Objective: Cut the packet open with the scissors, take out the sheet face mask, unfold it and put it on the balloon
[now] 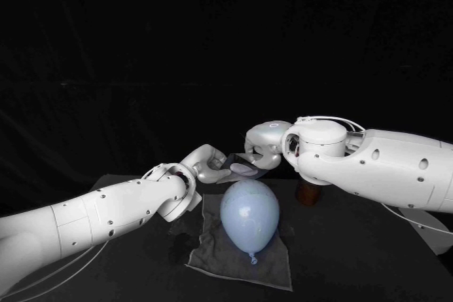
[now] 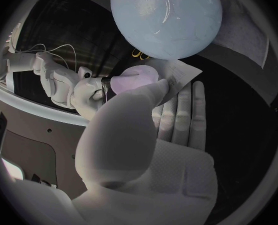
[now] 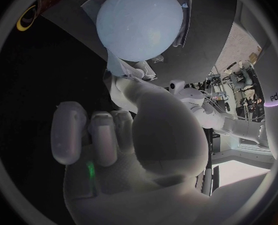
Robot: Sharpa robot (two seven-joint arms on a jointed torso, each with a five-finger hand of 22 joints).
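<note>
A pale blue balloon point(image 1: 250, 212) point(image 2: 167, 17) point(image 3: 139, 22) lies on a grey cloth point(image 1: 222, 259), knot towards me. Just behind it my two hands meet above the table. My left hand point(image 1: 207, 166) pinches a flat pale packet point(image 2: 179, 77) between thumb and fingers. My right hand point(image 1: 262, 147) pinches the packet's other end. The scissors point(image 3: 29, 16), with a yellow handle loop, stand in a brown holder on the table away from both hands.
The grey cloth point(image 2: 245, 35) spreads under and around the balloon. A brown object point(image 1: 307, 194) sits on the table by my right forearm, right of the balloon. The table's edges show at the left and right.
</note>
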